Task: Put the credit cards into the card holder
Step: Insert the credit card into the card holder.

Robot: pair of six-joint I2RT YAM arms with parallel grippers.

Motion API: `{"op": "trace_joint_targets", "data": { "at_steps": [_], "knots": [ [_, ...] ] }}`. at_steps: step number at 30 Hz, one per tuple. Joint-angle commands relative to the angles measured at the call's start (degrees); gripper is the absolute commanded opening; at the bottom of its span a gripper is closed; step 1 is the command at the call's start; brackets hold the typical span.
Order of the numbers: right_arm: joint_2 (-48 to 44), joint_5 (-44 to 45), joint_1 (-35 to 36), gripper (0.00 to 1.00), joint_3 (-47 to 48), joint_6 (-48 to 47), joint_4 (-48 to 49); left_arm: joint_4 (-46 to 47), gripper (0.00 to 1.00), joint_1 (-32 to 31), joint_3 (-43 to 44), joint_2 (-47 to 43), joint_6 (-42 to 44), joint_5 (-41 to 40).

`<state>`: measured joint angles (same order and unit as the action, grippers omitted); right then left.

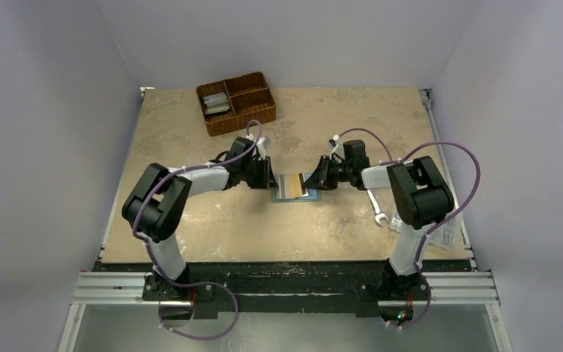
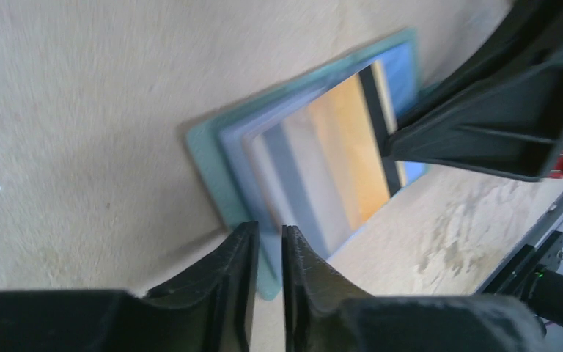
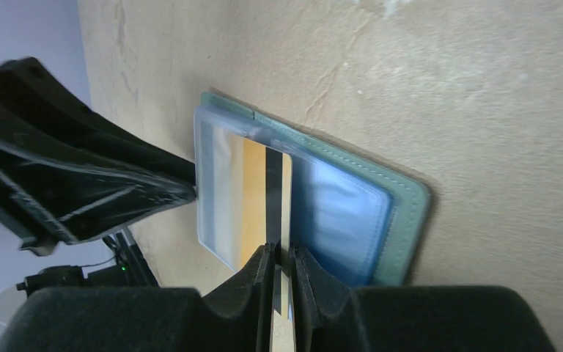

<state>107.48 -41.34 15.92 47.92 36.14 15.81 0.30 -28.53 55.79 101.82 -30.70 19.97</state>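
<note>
Right gripper (image 3: 282,249), bottom centre, pinched credit card (image 3: 260,198) lying on open card holder (image 3: 403,220) — left gripper (image 2: 267,229) jaws narrowly apart at its edge.

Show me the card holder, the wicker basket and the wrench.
card holder (image 3: 405,227), right wrist view, teal cover edge.
wicker basket (image 1: 242,119), top external view, front wall.
wrench (image 1: 374,205), top external view, shaft.

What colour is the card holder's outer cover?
Teal-green card holder, clearest in the right wrist view.
</note>
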Motion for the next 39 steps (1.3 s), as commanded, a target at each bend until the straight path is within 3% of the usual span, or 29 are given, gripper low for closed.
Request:
{"op": "trace_joint_targets", "data": {
  "at_steps": [1, 4, 10, 12, 16, 26, 35, 38, 39],
  "knots": [
    [-1.75, 5.27, 3.37, 0.2, 2.2, -2.86, -3.6, 4.93, 0.17, -0.25, -3.04, 0.42, -2.87, 0.97],
    [-2.24, 7.31, 6.29, 0.19, 1.92, 0.17, -0.86, 8.06, 0.11, -0.51, -5.51, 0.06, -4.9, 2.43],
    [-3.8, 7.59, 8.7, 0.2, 2.65, 0.98, -0.01, 10.92, 0.09, -0.73, -8.21, -0.92, -6.57, 3.66],
    [-4.96, 9.17, 7.99, 0.28, 3.38, -2.15, -4.29, 10.22, 0.09, -0.73, -7.99, -1.16, -5.87, 3.5],
    [-5.51, 8.87, 7.5, 0.35, 3.79, -5.78, -7.14, 9.54, 0.09, -0.73, -7.7, -1.34, -5.13, 3.33],
    [-5.19, 3.74, 10.78, 0.4, 3.24, -1.13, -0.55, 11.36, 0.11, -0.73, -8.54, -1.9, -6.67, 5.4],
    [-17.75, 15.5, 7.47, 0.7, -0.88, -11.01, -13.24, -6.65, 0.49, 5.59, -0.61, -13.44, 5.02, -0.97],
    [-21.05, 15.89, 7.45, 0.72, -2.53, -12.33, -14.79, -13.97, 0.57, 7.89, 6.98, -14.86, 14.08, -5.81],
    [-21.82, 15.4, 7.41, 0.72, -3.09, -12.47, -15.03, -16.62, 0.66, 8.18, 10.4, -14.52, 17.82, -8.37]
  ]
}}
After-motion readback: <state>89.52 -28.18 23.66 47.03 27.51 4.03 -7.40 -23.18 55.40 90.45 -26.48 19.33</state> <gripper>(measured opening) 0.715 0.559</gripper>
